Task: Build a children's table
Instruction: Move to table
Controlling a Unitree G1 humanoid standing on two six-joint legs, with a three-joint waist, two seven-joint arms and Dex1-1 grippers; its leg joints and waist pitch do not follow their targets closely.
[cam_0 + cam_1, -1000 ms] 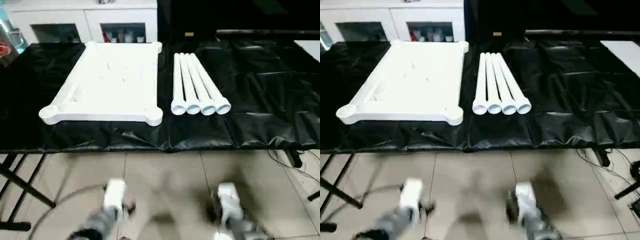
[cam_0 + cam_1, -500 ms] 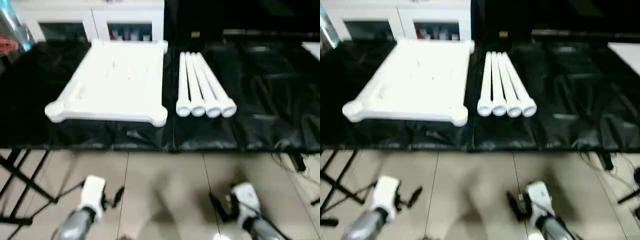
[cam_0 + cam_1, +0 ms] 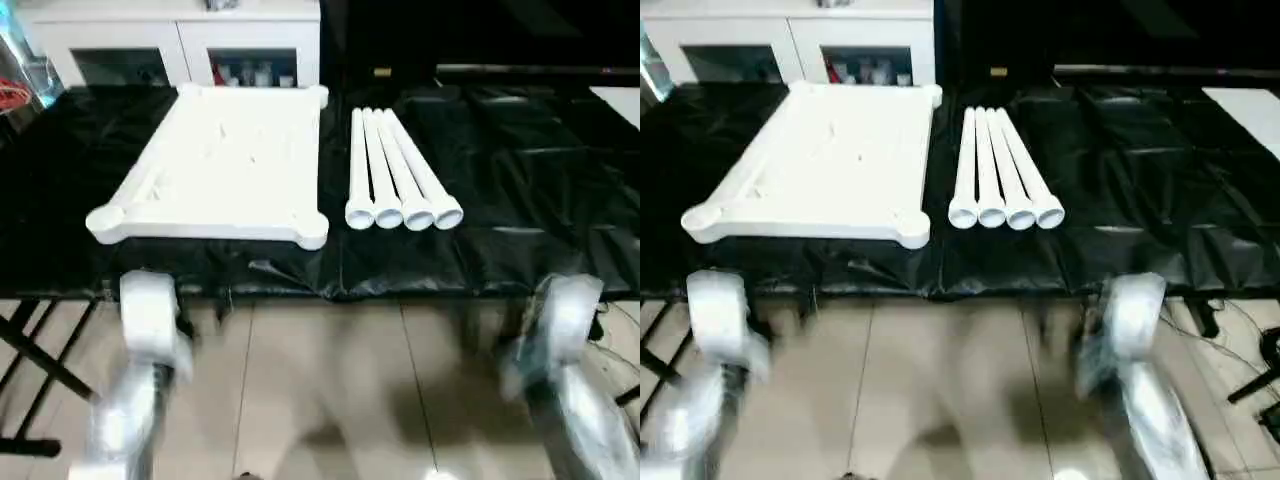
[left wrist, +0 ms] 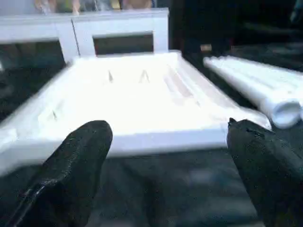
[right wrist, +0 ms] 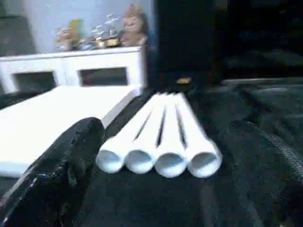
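Nothing assembled yet: all four legs still to fit.
Left gripper [image 4: 161, 165] fingers wide, empty, facing top [image 3: 225, 160].
Top lies sockets up on black sheet [image 3: 520, 170].
Legs [image 3: 395, 170] bundled just right of top, untouched.
Right gripper [image 5: 165, 189] fingers wide, empty, facing legs.
Cabinet [image 3: 170, 40] behind top; tiled floor [image 3: 330, 390] before it.

Even, bright room light glares off the white table top [image 3: 225, 160] and wrinkled black sheet [image 3: 520, 190] — detail washes out. Both forearms smear with motion blur; wrist-view fingers [image 4: 75, 165] sit soft, out of focus.
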